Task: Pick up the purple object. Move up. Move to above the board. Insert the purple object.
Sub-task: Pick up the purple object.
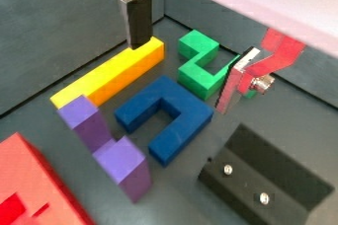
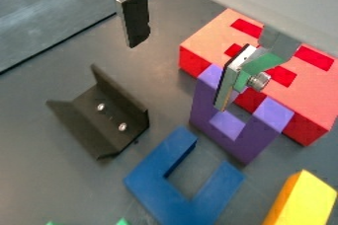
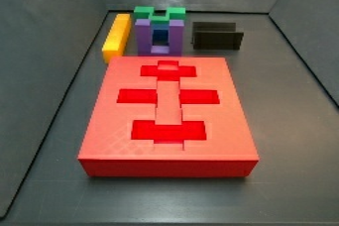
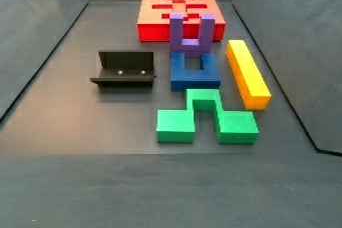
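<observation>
The purple object [image 4: 186, 38] is a U-shaped block that stands with its prongs up between the board [image 4: 182, 12] and a blue U-shaped block [image 4: 195, 70]. It also shows in both wrist views, purple object [image 1: 106, 142] and purple object [image 2: 240, 125]. The board [image 3: 166, 111] is a big red slab with cross-shaped recesses. My gripper [image 1: 185, 76] hangs open above the cluster of pieces and holds nothing. In a wrist view one finger [image 2: 235, 79] hides part of the purple object. The gripper [image 2: 179, 74] touches no piece.
A yellow bar [image 4: 247, 72] lies beside the blue block [image 1: 165, 115]. A green block [image 4: 203, 115] sits at the near end of the row. The dark fixture [image 4: 126, 70] stands to one side. Grey walls [image 3: 298, 42] enclose the floor.
</observation>
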